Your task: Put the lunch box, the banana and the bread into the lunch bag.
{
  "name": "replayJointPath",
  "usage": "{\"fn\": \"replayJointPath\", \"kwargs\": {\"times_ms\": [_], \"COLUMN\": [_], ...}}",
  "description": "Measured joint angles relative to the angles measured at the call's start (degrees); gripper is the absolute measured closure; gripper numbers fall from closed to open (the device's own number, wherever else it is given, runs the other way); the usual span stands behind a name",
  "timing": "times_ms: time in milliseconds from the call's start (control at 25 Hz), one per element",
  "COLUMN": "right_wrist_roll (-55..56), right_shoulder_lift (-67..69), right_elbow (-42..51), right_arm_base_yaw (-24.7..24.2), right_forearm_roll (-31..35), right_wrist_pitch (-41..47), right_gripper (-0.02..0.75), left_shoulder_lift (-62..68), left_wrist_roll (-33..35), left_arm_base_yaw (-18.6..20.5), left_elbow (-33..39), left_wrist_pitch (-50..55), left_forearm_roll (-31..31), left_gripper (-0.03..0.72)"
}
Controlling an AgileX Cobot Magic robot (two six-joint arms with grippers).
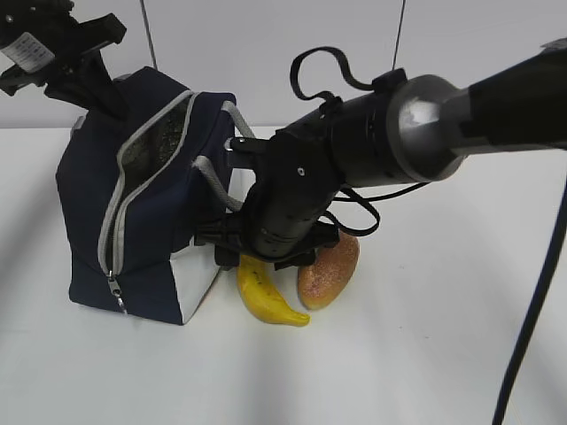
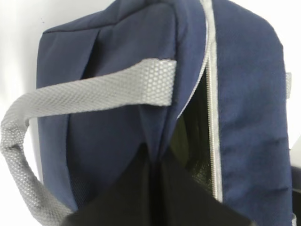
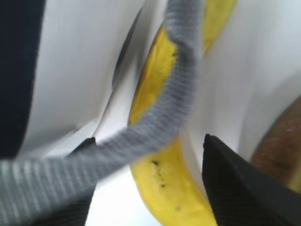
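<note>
The navy lunch bag (image 1: 151,204) stands at the left with its zipper open and silver lining showing. My left gripper (image 1: 99,88) is shut on the bag's top edge; in the left wrist view (image 2: 153,162) the fabric is pinched between the dark fingers. The banana (image 1: 266,297) lies on the table between the bag and the bread (image 1: 330,270). My right gripper (image 3: 148,141) is open, its fingers either side of the banana (image 3: 164,188), with the bag's grey strap (image 3: 181,84) crossing in front. The lunch box is out of view.
The right arm's wrist (image 1: 292,204) hangs low over the banana, close to the bag's white side panel (image 1: 199,283). A second grey strap handle (image 2: 94,94) loops off the bag's top. The white table (image 1: 425,354) runs to the front and right.
</note>
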Motion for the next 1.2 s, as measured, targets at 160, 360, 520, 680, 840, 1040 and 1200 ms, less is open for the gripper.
{"fn": "replayJointPath", "kwargs": {"times_ms": [160, 360, 520, 680, 840, 1040, 1200], "right_wrist_roll": [0.89, 1.03, 1.07, 1.07, 1.16, 1.16, 1.16], "right_shoulder_lift": [1.57, 2.67, 2.6, 2.6, 2.6, 3.98, 4.89], "right_elbow": [0.0, 0.0, 0.0, 0.0, 0.0, 0.0, 0.0], "right_arm_base_yaw": [0.39, 0.39, 0.79, 1.85, 2.63, 2.76, 2.76], "right_forearm_roll": [-1.78, -6.6, -8.23, -8.7, -9.16, -9.7, -10.18], "right_wrist_pitch": [-1.46, -1.56, -1.82, -1.9, -1.94, -1.82, -1.26], "right_gripper": [0.242, 0.293, 0.3, 0.301, 0.302, 0.302, 0.317], "left_shoulder_lift": [0.0, 0.0, 0.0, 0.0, 0.0, 0.0, 0.0], "left_wrist_roll": [0.0, 0.0, 0.0, 0.0, 0.0, 0.0, 0.0], "left_arm_base_yaw": [0.0, 0.0, 0.0, 0.0, 0.0, 0.0, 0.0], "left_elbow": [0.0, 0.0, 0.0, 0.0, 0.0, 0.0, 0.0], "left_wrist_pitch": [0.0, 0.0, 0.0, 0.0, 0.05, 0.05, 0.05], "left_forearm_roll": [0.0, 0.0, 0.0, 0.0, 0.0, 0.0, 0.02], "left_gripper": [0.691, 0.691, 0.691, 0.691, 0.691, 0.691, 0.691]}}
